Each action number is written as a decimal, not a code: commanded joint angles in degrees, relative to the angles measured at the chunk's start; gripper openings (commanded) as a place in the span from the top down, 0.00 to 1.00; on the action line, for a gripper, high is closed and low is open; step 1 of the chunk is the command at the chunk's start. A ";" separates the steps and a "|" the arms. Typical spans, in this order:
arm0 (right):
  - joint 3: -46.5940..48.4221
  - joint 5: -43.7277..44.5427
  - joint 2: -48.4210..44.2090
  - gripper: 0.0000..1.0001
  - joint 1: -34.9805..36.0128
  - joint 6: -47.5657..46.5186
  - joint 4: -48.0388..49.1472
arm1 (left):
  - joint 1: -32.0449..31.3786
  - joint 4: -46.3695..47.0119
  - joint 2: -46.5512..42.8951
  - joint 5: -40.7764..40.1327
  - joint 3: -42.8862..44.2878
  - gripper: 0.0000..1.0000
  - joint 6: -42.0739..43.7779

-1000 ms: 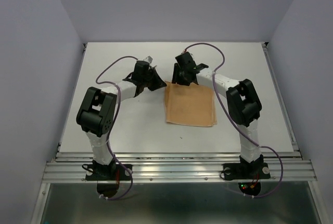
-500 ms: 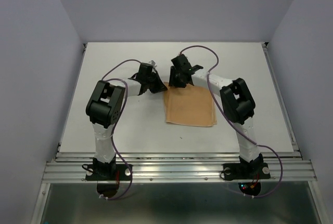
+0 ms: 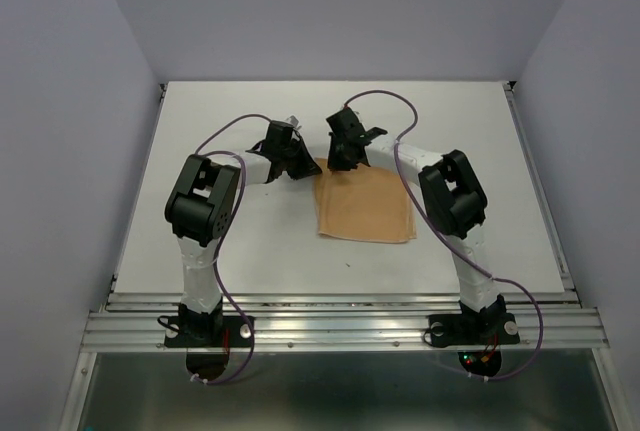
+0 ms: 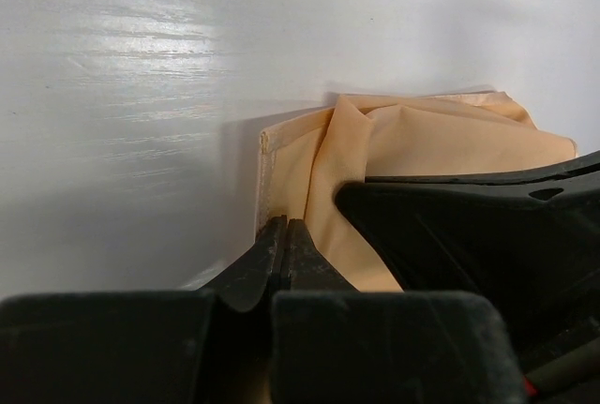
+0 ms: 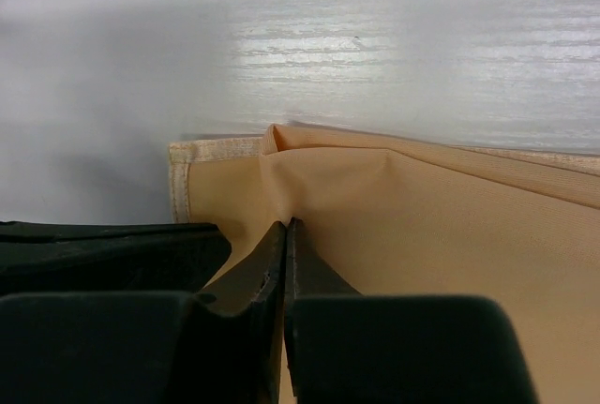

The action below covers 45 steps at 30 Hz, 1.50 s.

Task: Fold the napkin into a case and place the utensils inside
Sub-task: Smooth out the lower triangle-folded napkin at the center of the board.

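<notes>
The peach-orange napkin (image 3: 365, 206) lies flat on the white table (image 3: 230, 241), roughly rectangular. Both grippers meet at its far left corner. My left gripper (image 3: 308, 163) is shut, its tips (image 4: 286, 224) pinching the hemmed left edge, and the cloth (image 4: 441, 142) bunches up just beyond them. My right gripper (image 3: 338, 162) is shut too, and a raised ridge of cloth (image 5: 450, 226) runs up from its tips (image 5: 286, 224). The other arm's black finger shows in each wrist view. The utensils are out of view, and no case shows.
Lilac walls close in the table on the left, right and back. A metal rail (image 3: 340, 326) runs along the near edge by the arm bases. Purple cables (image 3: 400, 111) loop above both forearms.
The right gripper's jaws have closed onto the napkin near its far left corner. The left arm's elbow swung up and inward earlier, while its gripper stayed shut at the corner.
</notes>
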 commanded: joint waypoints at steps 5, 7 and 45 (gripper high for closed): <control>-0.29 2.18 -3.22 0.99 0.61 -0.40 1.70 | 0.62 0.78 -4.21 1.92 -0.66 1.00 1.12; -0.74 2.18 -3.57 0.99 0.61 -0.40 1.97 | 0.88 0.34 -5.35 1.74 -0.75 1.00 1.38; 1.02 2.09 -5.07 0.99 4.57 -0.13 2.06 | 2.20 -6.08 2.73 -2.39 3.73 1.00 2.70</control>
